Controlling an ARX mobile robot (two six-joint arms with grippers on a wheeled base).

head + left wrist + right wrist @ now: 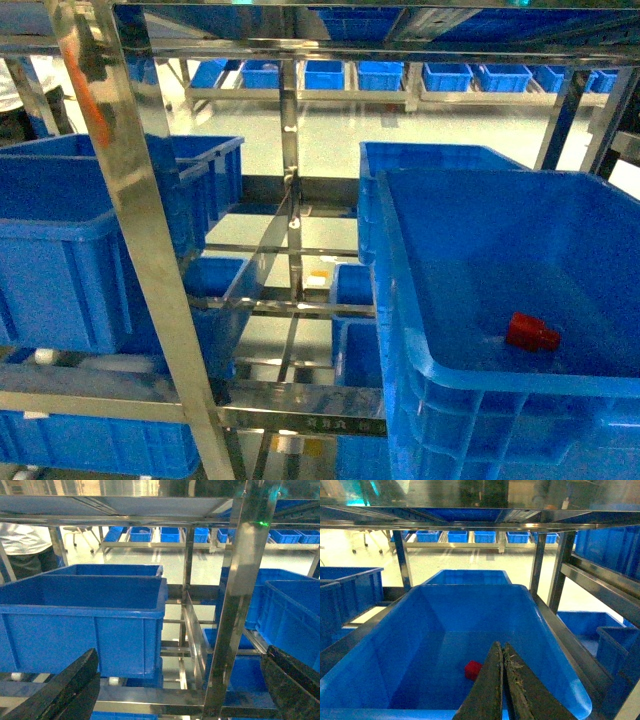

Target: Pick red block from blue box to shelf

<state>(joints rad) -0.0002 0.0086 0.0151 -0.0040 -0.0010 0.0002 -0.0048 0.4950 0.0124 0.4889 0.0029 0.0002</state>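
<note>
Our right end effector hangs clenched and empty above the near rim of the blue box, while the left end effector is spread wide, holding nothing. We judge ourselves pre-grasp: next, part the fingers and descend to the red block on the box floor, just left of the tips.

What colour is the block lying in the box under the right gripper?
Red. The block shows best in the head view, on the blue box's floor.

Right gripper jaws closed together above blue box; red block on floor.
</note>
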